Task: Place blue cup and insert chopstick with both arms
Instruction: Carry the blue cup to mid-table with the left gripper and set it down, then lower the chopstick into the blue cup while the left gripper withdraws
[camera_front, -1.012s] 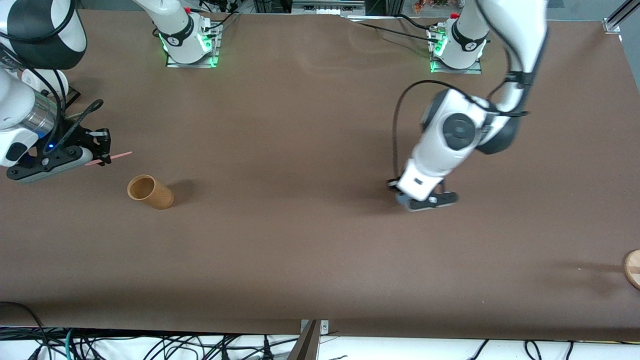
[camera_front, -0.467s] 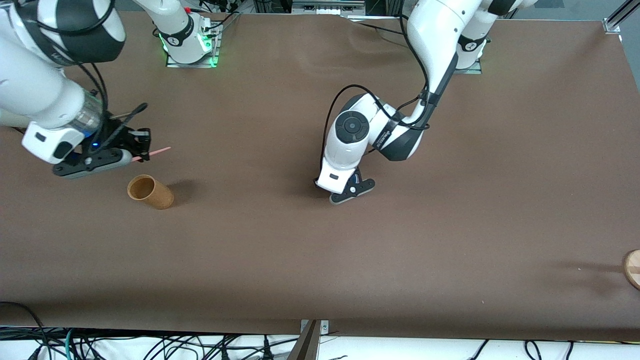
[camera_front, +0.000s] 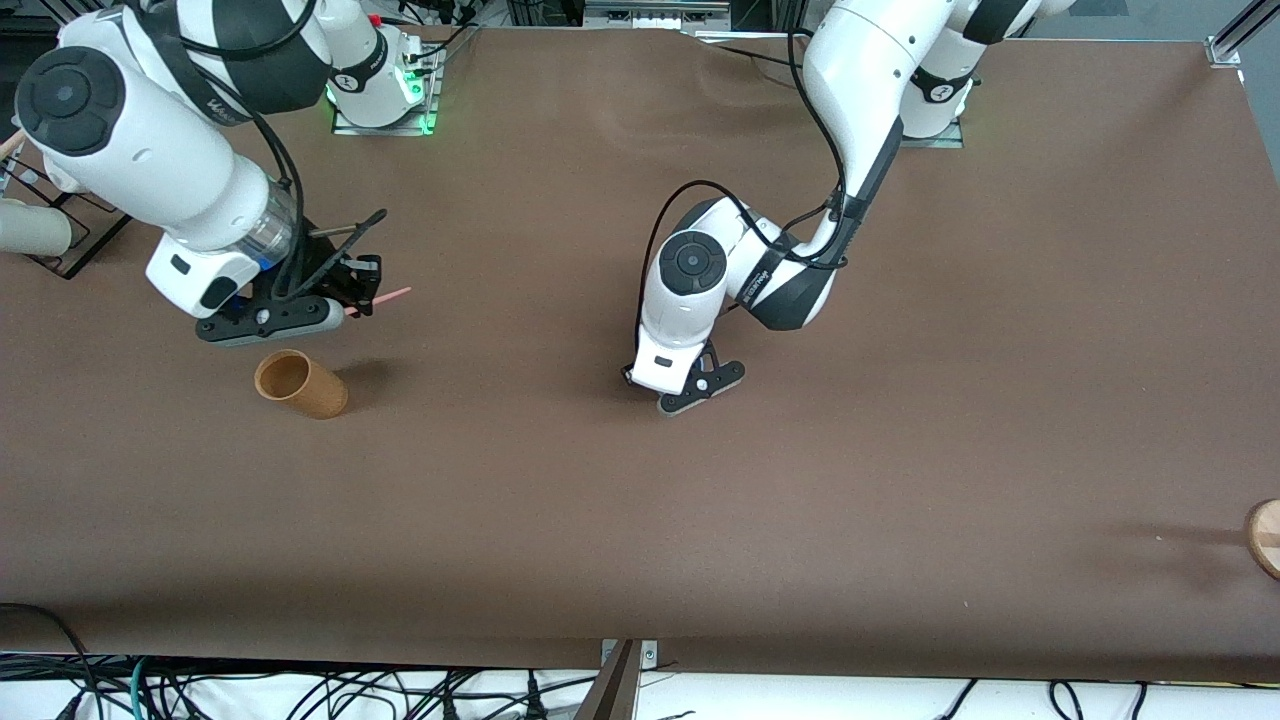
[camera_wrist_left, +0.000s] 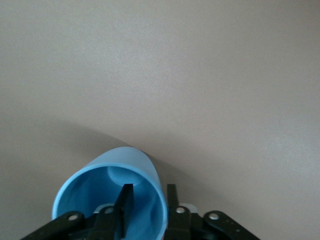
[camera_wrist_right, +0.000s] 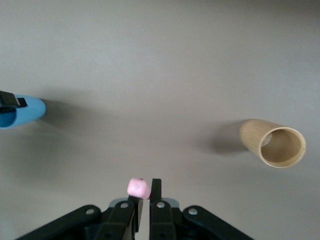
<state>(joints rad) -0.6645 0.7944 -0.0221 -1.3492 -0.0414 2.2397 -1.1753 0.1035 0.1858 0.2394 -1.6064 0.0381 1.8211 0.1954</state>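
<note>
My left gripper is low over the middle of the table and is opening to let go of the blue cup. The hand hides the cup in the front view. In the left wrist view the blue cup shows its bright blue inside, with one finger inside the rim and one outside, and the gripper's fingers stand open around its wall. My right gripper is shut on the pale pink chopstick, which sticks out toward the left arm's end. In the right wrist view the chopstick sits between the gripper's fingers. The blue cup shows there too.
A tan wooden-looking cup sits on the table just nearer the front camera than my right gripper, and it also shows in the right wrist view. A wire rack is at the right arm's end. A round wooden piece lies at the left arm's end.
My left arm has swung toward the table's middle with the blue cup and has nearly stopped. My right arm has carried the chopstick toward the middle, past the tan cup.
</note>
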